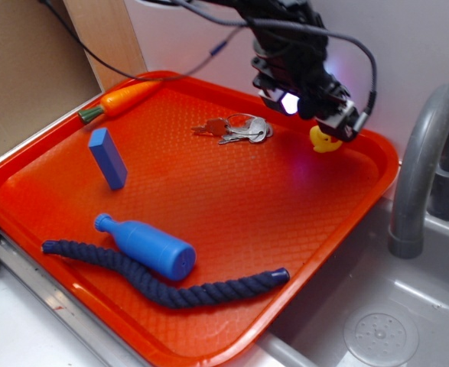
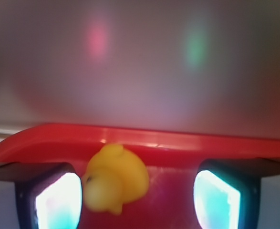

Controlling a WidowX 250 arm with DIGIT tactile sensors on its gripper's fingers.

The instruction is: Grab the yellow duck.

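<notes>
Far off to the pincer's left, on the same red tray (image 1: 209, 199), I see a toy carrot (image 1: 125, 99) by the rim, a blue block (image 1: 107, 158), a blue bottle (image 1: 148, 246) and a dark rope (image 1: 163, 284). A bunch of keys (image 1: 235, 130) lies nearer, just left of the pincer. All of these sit inside the tray; none matter to my next move.

My pincer (image 1: 327, 118) is spread wide. Through the wrist camera the yellow duck (image 2: 115, 179) sits between the two fingers, hard by the left one (image 2: 54, 200) and well clear of the right. It rests on the tray floor against the far rim. I cannot make out a long axis on so round a body.

I judge the closing stroke needs a slight shift left first, or the left finger will nudge the duck.
</notes>
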